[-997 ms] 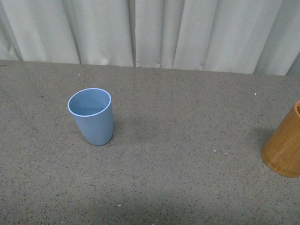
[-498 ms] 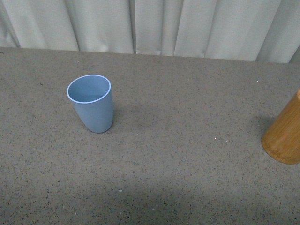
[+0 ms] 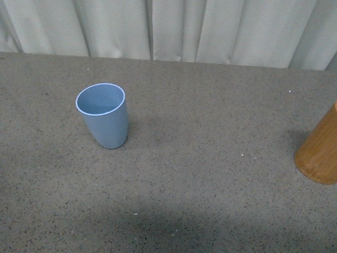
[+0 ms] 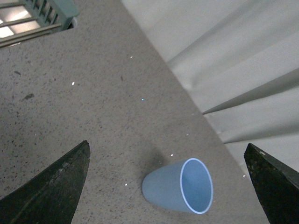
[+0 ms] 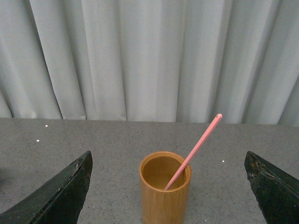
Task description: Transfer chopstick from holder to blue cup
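chopstick (image 5: 192, 151) in holder (image 5: 165, 198), ahead of right tool (image 5: 167, 153)

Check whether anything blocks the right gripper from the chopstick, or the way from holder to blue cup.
Nothing visible does. The open right gripper faces the chopstick leaning in the holder, and only table surface shows between holder and blue cup.

Left gripper (image 4: 167, 144): two dark fingers (image 4: 56, 186) show, each tapering to a pointed tip. Jaws stand wide apart, nothing touching either finger. The gripper is aimed obliquely down at the counter (image 4: 70, 93).

Right gripper (image 5: 168, 153): dark fingers (image 5: 58, 196) of the same form, jaws equally wide apart, held high and roughly level over the counter.
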Controlling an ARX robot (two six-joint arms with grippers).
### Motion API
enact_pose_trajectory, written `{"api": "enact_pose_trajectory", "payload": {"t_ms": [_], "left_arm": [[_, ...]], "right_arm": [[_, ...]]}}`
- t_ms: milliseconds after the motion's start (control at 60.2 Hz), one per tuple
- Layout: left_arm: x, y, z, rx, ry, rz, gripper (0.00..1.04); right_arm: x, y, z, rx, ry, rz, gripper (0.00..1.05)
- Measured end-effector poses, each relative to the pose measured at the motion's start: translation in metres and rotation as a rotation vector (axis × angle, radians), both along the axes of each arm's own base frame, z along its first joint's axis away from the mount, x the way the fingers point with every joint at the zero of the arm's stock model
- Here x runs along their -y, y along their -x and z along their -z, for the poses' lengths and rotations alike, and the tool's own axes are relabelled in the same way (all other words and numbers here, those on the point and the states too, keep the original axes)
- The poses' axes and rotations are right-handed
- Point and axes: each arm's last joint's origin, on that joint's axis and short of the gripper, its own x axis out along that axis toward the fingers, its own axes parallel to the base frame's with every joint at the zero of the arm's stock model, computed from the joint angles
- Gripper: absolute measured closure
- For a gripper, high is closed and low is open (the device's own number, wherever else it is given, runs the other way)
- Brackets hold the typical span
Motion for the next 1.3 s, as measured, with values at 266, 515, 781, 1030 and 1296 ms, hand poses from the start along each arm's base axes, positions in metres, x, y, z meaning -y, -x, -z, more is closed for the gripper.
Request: {"api": "enact_pose_trajectory", "payload": {"t_ms": [266, 515, 781, 1030, 1296], "left_arm": [[0.019, -0.057, 0.014, -0.143, -0.053, 0.056, 0.07], [0.034, -0.08, 0.023, -0.2, -0.059, 0.108, 0.07], [0.046, -0.096, 0.032, -0.245, -0.092, 0.134, 0.07], [0.054, -0.107, 0.041, -0.28, -0.105, 0.149, 0.07], [0.063, -0.116, 0.049, -0.314, -0.114, 0.17, 0.07]], "right_arm": [[0.0, 0.0, 0.0, 0.0, 0.0, 0.0, 0.1], [0.0, 0.0, 0.0, 0.0, 0.0, 0.0, 0.1], [0.0, 0.0, 0.0, 0.0, 0.0, 0.0, 0.1], [0.0, 0.0, 0.0, 0.0, 0.0, 0.0, 0.1], [0.0, 0.0, 0.0, 0.0, 0.0, 0.0, 0.1]]}}
